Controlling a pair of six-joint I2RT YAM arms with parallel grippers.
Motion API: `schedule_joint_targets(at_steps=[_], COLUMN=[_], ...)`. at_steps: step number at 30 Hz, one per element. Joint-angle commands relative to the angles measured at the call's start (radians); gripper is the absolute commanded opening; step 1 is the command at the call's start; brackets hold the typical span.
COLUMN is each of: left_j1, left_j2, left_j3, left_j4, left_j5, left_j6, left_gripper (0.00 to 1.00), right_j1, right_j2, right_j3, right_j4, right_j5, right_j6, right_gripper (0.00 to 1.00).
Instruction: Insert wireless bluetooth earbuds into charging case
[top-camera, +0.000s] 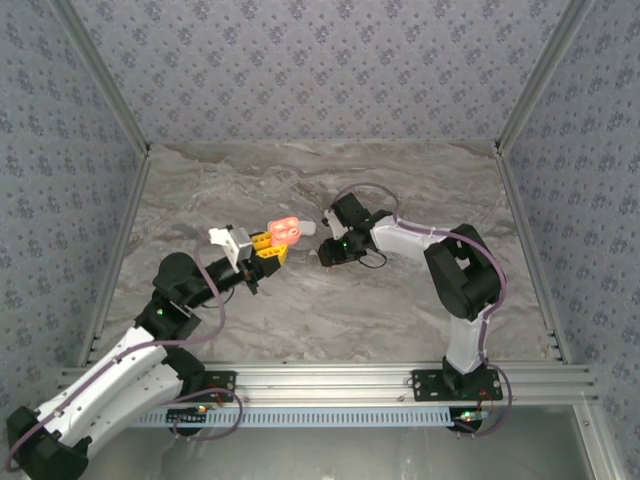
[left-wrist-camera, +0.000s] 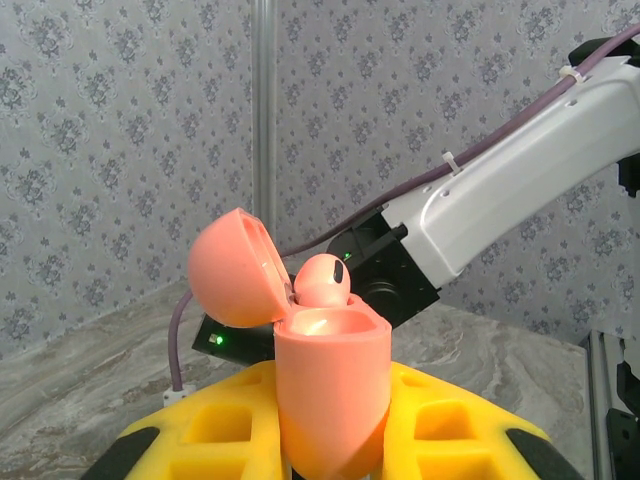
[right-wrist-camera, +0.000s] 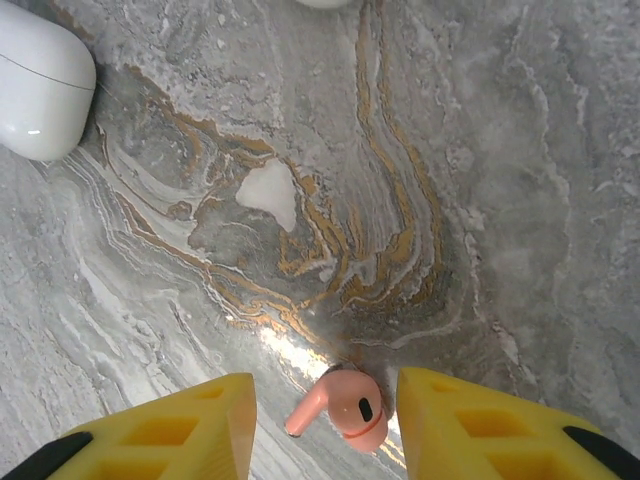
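Your marble table (top-camera: 300, 180) carries both arms toward its middle. The left arm (top-camera: 130, 360) reaches in from the near left corner and the right arm (top-camera: 440, 260) bends in from the right. Your left gripper (top-camera: 268, 250) is clenched on the coral charging case (left-wrist-camera: 330, 380), holding it upright off the table with its lid (left-wrist-camera: 232, 268) tipped back. One coral earbud (left-wrist-camera: 322, 280) already sits in the mouth of the case. A white case (right-wrist-camera: 40, 80) lies on the table, off to one side. The step in hand looks like the pick of the second coral earbud (right-wrist-camera: 340, 408). It lies on its side on the marble, between the yellow fingers of your right gripper (right-wrist-camera: 325, 420). The jaws stand apart with a sliver of table showing on each side of the bud, so nothing is gripped there. Next you need to squeeze on the rounded body rather than the thin stem, or it may squirt out sideways. Then lift, carry it over to the open case, and turn it stem-down for the free socket beside its mate. Keep your left hold steady throughout.
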Motion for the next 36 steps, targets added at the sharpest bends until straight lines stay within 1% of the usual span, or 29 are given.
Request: schedule_joint_targets(at_steps=[1, 9, 18, 24, 27, 31, 36], left_j1=[-0.008, -0.008, -0.008, -0.007, -0.008, -0.008, -0.007], left_j2=[0.005, 0.01, 0.017, 0.02, 0.021, 0.022, 0.027], left_j3=[0.018, 0.017, 0.018, 0.017, 0.016, 0.017, 0.017], left_j4=[0.022, 0.024, 0.026, 0.025, 0.025, 0.024, 0.026], left_j5=[-0.002, 0.001, 0.001, 0.0, -0.002, -0.002, -0.004], left_j6=[-0.015, -0.022, -0.027, -0.031, -0.033, -0.033, -0.036], left_gripper=[0.0, 0.0, 0.0, 0.0, 0.0, 0.0, 0.0], right_j1=[0.009, 0.018, 0.03, 0.04, 0.043, 0.044, 0.043], right_j2=[0.033, 0.063, 0.055, 0.051, 0.049, 0.029, -0.052], right_j3=[0.023, 0.023, 0.016, 0.017, 0.018, 0.015, 0.007], right_j4=[-0.011, -0.03, -0.082, -0.106, -0.11, -0.113, -0.116], right_j5=[-0.011, 0.001, 0.02, 0.03, 0.032, 0.038, 0.063], right_j6=[-0.024, -0.031, -0.042, -0.047, -0.048, -0.048, -0.044], right_gripper=[0.43, 0.41, 0.33, 0.31, 0.26, 0.22, 0.21])
